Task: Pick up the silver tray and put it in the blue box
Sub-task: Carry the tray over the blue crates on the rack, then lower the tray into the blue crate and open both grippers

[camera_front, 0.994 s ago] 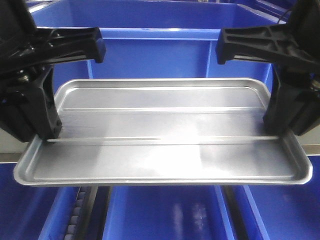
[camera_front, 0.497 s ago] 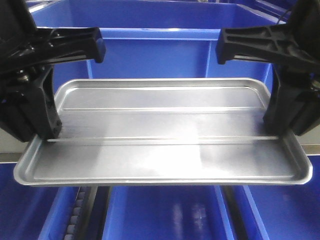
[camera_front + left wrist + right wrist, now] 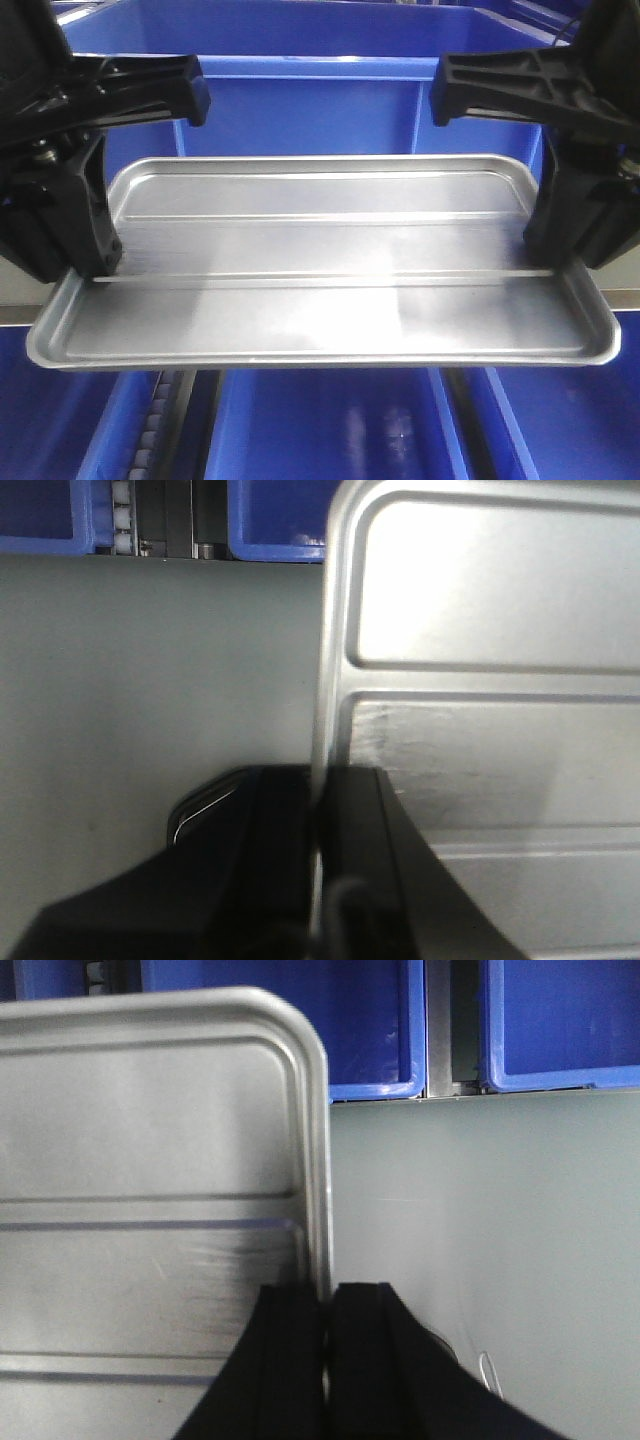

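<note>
Both jaws pinching silver tray (image 3: 320,250) ends, long axis crosswise

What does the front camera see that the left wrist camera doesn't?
Only the front view shows the whole silver tray, gripped at its two ends by the left gripper and the right gripper, with the blue box behind it. Only the left wrist view shows, close up, the two fingers pinching the tray's rim, one on each side. Both views show the tray, the left gripper and some blue plastic.
</note>
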### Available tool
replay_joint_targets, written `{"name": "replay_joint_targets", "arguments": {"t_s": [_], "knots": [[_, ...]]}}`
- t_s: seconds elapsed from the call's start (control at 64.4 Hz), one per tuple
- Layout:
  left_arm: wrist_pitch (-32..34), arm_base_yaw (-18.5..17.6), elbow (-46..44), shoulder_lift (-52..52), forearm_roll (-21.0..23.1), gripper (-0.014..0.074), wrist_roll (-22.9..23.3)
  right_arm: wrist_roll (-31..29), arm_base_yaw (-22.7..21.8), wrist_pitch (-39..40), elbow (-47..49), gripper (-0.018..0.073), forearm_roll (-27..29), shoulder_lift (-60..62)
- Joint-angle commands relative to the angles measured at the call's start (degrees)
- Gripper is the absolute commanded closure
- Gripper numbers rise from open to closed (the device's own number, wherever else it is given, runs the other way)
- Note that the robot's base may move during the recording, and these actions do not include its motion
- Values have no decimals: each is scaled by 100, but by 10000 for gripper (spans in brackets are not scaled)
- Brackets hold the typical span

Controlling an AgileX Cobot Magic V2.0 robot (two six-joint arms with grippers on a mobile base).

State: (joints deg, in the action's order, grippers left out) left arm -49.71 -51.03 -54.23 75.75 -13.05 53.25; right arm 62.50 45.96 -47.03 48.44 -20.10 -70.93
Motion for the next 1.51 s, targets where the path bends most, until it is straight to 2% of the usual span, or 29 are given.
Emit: {"name": "replay_joint_targets", "arguments": {"t_s": [0.0, 0.062, 0.14, 0.295, 0.388, 0.466, 0.652, 0.808, 0.916, 1.072, 1.32, 1.491], "knots": [[108, 169, -405, -176, -106, 602, -228, -279, -15, 159, 399, 508, -253, 155], [99, 425, -700, -176, 27, 602, -669, -597, -58, 149, 721, 508, -231, 151], [134, 811, -1111, -171, 425, 602, -1424, -893, -193, 156, 1075, 508, -154, 98], [189, 1551, -1955, 42, 1164, 602, -2687, -1717, -678, 203, 2079, 508, 226, -228], [209, 1882, -2617, 295, 1588, 602, -3320, -2385, -984, 188, 2832, 508, 582, -540], [232, 2012, -3119, 561, 1796, 602, -3689, -2791, -1196, 189, 3484, 508, 793, -840], [713, 2304, -4365, 1372, 1796, 602, -3966, -3195, -1678, 415, 4770, 508, 831, -1761], [1515, 2515, -4744, 1986, 1770, 602, -4150, -3196, -1977, 1024, 5288, 508, 824, -2439], [2027, 2623, -4743, 2291, 1770, 602, -4150, -3196, -2097, 1656, 5302, 508, 765, -2757], [2170, 2670, -4743, 2631, 1702, 602, -4150, -3196, -2212, 2139, 5302, 508, 654, -3200], [2193, 2670, -4743, 2838, 1702, 602, -4150, -3196, -2247, 2256, 5302, 508, 610, -3380], [2464, 2670, -4743, 2838, 1702, 602, -4150, -3196, -2247, 2256, 5302, 508, 576, -3378]]}}
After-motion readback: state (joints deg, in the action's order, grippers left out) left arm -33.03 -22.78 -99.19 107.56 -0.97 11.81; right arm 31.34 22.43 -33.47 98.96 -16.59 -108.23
